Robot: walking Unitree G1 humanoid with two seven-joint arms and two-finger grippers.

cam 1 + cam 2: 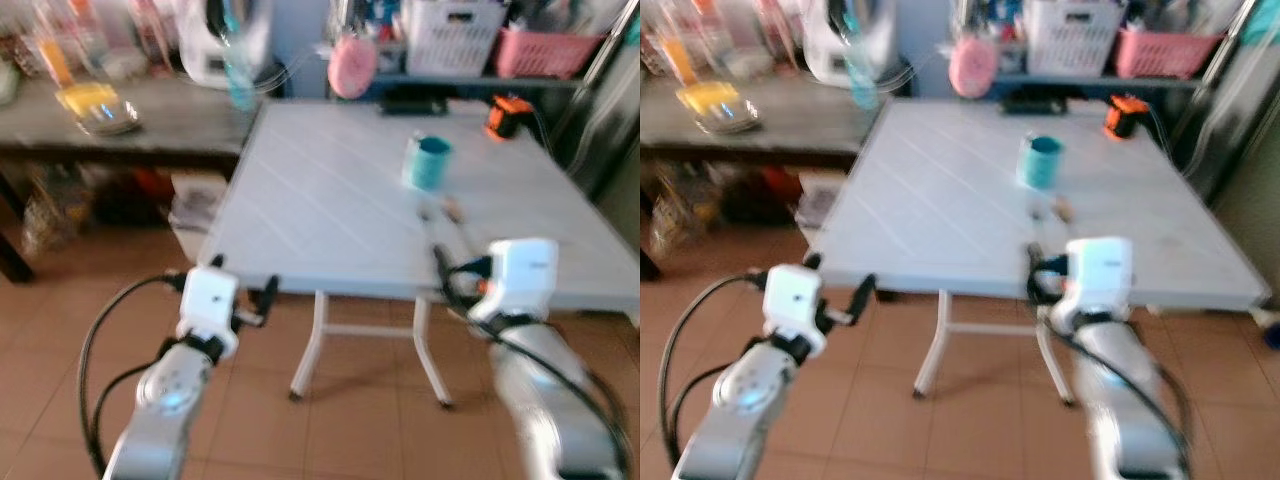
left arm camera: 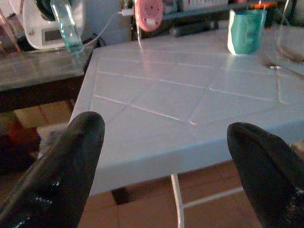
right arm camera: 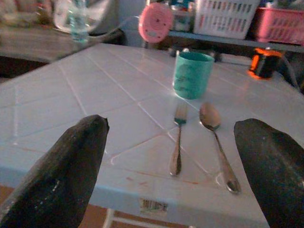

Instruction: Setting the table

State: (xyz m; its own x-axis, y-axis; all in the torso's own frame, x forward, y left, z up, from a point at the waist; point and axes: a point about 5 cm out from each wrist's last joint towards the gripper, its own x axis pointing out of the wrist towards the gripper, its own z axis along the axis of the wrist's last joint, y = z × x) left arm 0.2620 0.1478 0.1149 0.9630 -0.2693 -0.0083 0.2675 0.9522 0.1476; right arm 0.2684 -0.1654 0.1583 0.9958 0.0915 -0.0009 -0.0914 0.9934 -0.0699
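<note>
Both eye views are smeared by motion blur, so the fork (image 1: 428, 213) and spoon (image 1: 452, 211) on the white surface (image 1: 330, 200) read as faint streaks. The clutter on the side bench (image 1: 130, 125) can be partly identified. The right arm's white housing (image 1: 522, 272) covers the surface's near edge.

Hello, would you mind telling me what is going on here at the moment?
The robot stands facing a white table it is setting. A teal cup already sits on it, with a fork and a spoon lying side by side in front of the cup. The right gripper is open at the table's near edge, facing the cutlery and holding nothing. The left gripper is open too, empty.
</note>
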